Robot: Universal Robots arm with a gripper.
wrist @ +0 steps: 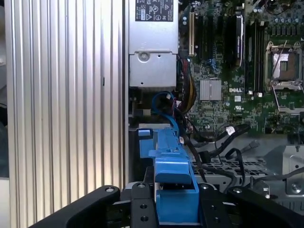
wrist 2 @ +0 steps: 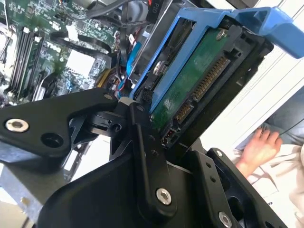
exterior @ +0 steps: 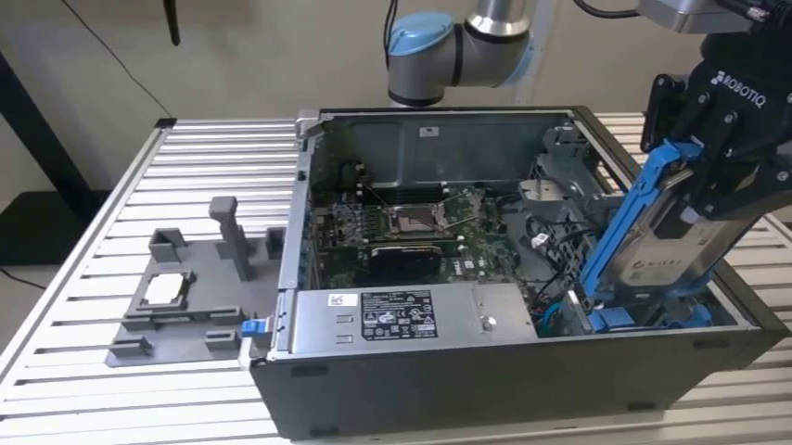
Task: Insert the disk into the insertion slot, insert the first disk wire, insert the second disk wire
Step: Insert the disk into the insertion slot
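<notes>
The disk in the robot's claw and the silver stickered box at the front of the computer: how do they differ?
The disk stands steeply tilted on edge; the power supply box lies flat. The disk is clamped in the gripper; the power supply box sits in the case, untouched. The disk wears a blue plastic bracket; the power supply box is bare metal and looks bulkier. Both are silver-grey with a printed label.

My arm point(exterior: 452, 51) rises at the table's far edge, its elbow joint high and its wrist carried toward the exterior view's right. My gripper point(exterior: 708, 181) points almost straight down. Both black fingers point(wrist 2: 142, 142) are clamped on the disk point(exterior: 666, 252), which I hold steeply slanted.
</notes>
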